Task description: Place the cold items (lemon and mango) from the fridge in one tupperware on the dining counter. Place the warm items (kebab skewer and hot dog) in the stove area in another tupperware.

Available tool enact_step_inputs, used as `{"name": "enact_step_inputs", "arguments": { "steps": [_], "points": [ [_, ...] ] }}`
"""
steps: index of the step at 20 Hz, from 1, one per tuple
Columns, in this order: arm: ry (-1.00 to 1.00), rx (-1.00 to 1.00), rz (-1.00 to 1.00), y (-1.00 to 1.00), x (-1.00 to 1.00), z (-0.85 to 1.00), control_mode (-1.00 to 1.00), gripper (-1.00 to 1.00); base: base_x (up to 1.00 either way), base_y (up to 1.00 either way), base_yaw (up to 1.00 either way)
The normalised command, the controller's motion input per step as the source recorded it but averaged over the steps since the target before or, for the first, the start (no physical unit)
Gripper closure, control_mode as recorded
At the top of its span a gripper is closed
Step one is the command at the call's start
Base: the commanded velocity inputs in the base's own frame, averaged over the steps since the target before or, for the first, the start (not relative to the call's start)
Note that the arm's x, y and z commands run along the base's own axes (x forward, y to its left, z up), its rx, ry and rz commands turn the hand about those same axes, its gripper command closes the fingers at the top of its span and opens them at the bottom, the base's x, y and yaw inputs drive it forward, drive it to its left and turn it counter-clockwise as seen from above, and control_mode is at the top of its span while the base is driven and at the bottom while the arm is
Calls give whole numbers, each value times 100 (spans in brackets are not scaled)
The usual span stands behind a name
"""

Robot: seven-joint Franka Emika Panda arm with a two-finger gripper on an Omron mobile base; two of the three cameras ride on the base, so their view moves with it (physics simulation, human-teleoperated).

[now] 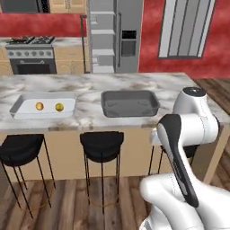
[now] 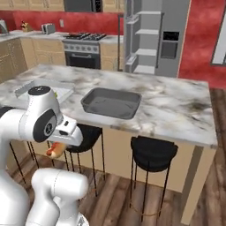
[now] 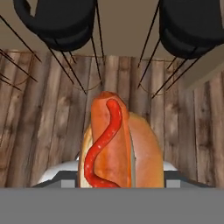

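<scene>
My gripper [image 2: 56, 148] hangs low in front of the dining counter [image 1: 179, 90], shut on a hot dog [image 3: 116, 148] in a bun with a red sauce line; the hot dog [image 2: 54, 151] peeks out under the hand. A dark grey tupperware [image 1: 130, 112] sits mid-counter with its bare grey floor showing, also visible as the grey tupperware [image 2: 111, 110]. To its left a white tupperware [image 1: 22, 110] holds two small yellow-orange fruits, one fruit [image 1: 39, 106] beside the other fruit [image 1: 59, 107]; I cannot tell lemon from mango.
Black bar stools [image 1: 102, 146] stand under the counter edge over a wooden floor [image 3: 39, 122]. Behind the counter are the stove [image 1: 31, 54] and the fridge [image 1: 108, 36] with its door open. My own arm [image 1: 184, 130] blocks the counter's right front.
</scene>
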Motion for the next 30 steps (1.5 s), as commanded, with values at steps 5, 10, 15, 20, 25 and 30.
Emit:
{"name": "enact_step_inputs", "arguments": {
  "steps": [5,10,15,20,25,30],
  "points": [
    [0,0,0,0,0,0,100,100,62,-85,21],
    [0,0,0,0,0,0,100,100,66,-35,-9],
    [0,0,0,0,0,0,100,100,64,43,-19],
    [0,0,0,0,0,0,100,100,50,51,-20],
    [0,0,0,0,0,0,100,100,34,20,-19],
    [0,0,0,0,0,0,100,100,55,43,-10]
  ]
}}
